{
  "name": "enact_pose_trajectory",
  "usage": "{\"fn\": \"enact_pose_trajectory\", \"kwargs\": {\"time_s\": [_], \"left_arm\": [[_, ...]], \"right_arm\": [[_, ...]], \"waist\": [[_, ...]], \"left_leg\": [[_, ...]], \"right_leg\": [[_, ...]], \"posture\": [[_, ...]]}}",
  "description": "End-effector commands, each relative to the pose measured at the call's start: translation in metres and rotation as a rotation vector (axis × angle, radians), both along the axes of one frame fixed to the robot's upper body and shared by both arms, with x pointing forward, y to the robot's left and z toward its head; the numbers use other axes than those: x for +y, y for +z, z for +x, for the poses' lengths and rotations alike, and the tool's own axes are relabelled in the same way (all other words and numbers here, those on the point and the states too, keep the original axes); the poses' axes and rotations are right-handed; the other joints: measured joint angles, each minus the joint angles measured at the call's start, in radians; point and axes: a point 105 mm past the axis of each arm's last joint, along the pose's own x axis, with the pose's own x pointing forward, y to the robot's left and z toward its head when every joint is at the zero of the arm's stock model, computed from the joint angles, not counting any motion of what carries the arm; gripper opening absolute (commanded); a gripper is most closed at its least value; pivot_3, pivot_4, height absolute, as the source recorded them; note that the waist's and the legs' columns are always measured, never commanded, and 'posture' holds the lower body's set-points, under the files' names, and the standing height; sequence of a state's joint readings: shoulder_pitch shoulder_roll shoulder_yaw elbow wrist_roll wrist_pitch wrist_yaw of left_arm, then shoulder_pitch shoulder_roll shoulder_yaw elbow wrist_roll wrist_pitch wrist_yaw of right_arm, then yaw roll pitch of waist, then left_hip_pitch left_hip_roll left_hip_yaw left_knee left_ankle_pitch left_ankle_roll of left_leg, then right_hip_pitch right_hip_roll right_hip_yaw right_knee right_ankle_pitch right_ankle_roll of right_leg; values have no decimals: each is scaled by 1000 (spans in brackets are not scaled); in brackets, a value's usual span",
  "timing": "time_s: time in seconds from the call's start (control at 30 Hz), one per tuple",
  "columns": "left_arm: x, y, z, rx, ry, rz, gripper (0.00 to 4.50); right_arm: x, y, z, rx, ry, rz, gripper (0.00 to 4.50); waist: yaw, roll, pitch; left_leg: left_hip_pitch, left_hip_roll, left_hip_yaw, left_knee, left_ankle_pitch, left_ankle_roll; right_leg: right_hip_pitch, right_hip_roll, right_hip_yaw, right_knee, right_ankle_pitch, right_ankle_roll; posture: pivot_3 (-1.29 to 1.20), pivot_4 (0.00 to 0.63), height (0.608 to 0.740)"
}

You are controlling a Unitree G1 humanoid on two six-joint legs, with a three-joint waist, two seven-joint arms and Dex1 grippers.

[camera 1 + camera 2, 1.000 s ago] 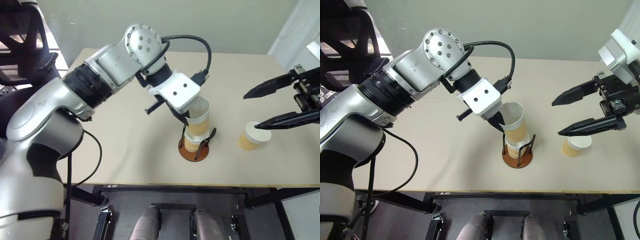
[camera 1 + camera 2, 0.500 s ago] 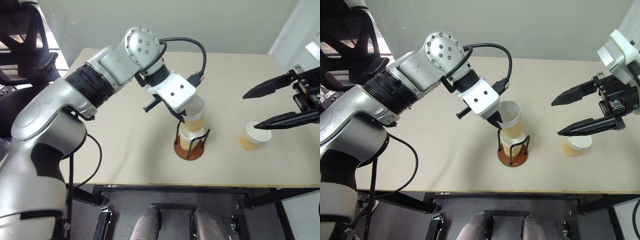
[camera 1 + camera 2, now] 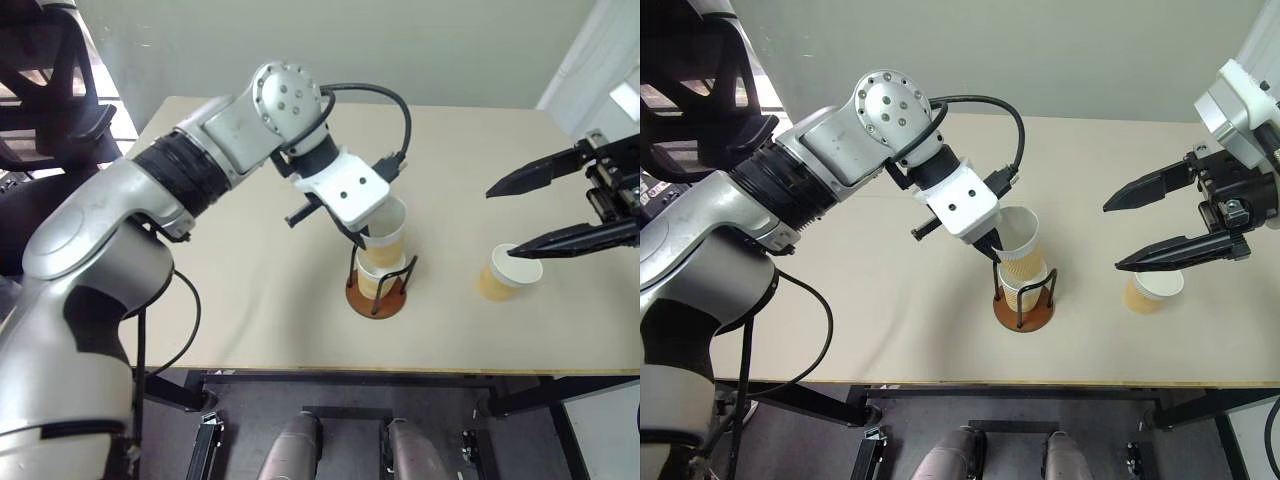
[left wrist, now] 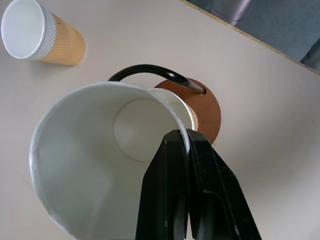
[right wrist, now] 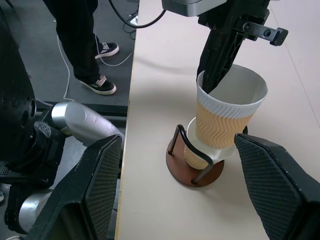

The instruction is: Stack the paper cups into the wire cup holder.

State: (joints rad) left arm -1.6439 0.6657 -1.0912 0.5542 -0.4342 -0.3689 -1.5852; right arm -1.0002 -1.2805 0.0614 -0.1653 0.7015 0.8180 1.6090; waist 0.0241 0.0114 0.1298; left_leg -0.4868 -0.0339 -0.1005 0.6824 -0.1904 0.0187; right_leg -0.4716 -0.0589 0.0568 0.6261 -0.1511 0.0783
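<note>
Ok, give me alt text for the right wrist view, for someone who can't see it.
The left gripper, shut on the rim of a tan ribbed paper cup, lowers it tilted into another cup seated in a brown-based wire cup holder on a beige table. A person's legs stand beside the table.

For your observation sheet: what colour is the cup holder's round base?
Reddish-brown; the wire cup holder shows it best in the right wrist view.
</note>
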Motion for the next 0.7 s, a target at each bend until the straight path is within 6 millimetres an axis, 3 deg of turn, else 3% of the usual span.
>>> {"fn": "enact_pose_trajectory", "kwargs": {"time_s": [0.03,0.27,0.4,0.53,0.7], "left_arm": [[1,9,-3,-24,-22,26,570],[-1,10,-5,-11,-23,19,3015],[-8,20,-6,69,26,-84,4488],[2,45,4,207,166,-308,4488],[19,60,9,356,291,-472,4488]], "right_arm": [[-2,7,-3,-36,-4,-2,3659],[-3,5,0,-42,-25,-4,3659],[-5,2,6,-62,-61,-12,3659],[-11,-6,13,-66,-126,-22,3659],[-19,-21,22,-73,-206,-61,3659]], "waist": [[0,0,0],[0,0,0],[1,0,0],[0,0,0],[0,1,0]], "left_leg": [[0,0,0,0,0,0],[0,0,-1,0,0,0],[0,0,-1,0,0,0],[0,0,0,0,0,0],[1,2,0,0,0,0]], "right_leg": [[0,-1,1,0,0,0],[0,-1,1,0,0,0],[0,-1,0,0,0,0],[0,-2,1,0,0,0],[0,0,1,1,1,1]], "posture": [[0,150,740],[0,150,740],[0,150,740],[0,150,740],[0,150,740]]}}
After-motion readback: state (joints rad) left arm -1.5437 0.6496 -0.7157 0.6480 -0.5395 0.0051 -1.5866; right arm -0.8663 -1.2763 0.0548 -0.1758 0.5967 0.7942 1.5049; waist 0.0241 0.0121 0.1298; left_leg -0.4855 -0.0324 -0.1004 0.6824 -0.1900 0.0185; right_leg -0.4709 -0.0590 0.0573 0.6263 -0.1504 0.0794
